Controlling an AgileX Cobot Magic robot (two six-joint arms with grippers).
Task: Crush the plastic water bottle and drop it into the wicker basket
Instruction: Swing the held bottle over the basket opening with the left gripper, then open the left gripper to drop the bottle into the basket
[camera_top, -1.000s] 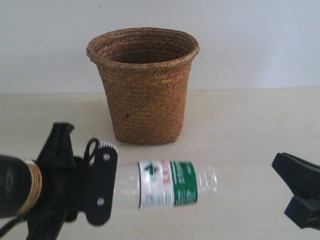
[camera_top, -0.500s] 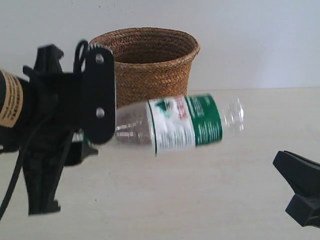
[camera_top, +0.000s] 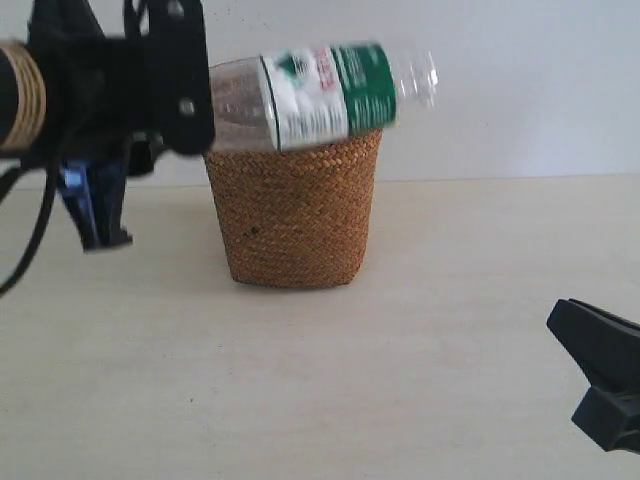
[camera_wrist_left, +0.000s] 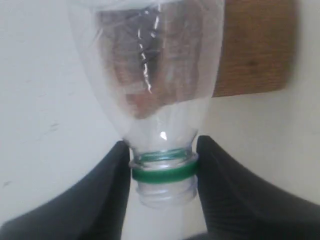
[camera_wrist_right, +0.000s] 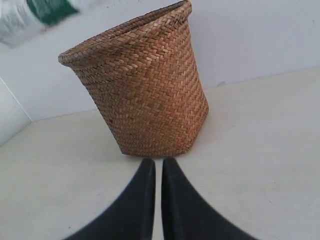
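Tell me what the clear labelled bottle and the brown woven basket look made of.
Clear labelled bottle: seemingly thin glossy plastic, see-through with bright glints. Brown woven basket: matte wicker or similar plant fibre, judging by its plaited strands.

My left hand (camera_top: 197, 92) is up high on the left of the scene. Its arm (camera_top: 20, 95) comes in roughly level from the left edge, with a tan band around the wrist. My two black fingers (camera_wrist_left: 100, 200) clamp either side of the neck of the plastic water bottle (camera_top: 320, 95) and hold it out sideways toward the right. My right hand (camera_wrist_right: 157, 167) sits low at the near right, well apart from the left, pointing toward the far side. Its fingers are pressed almost together, with only a thin slit between them.
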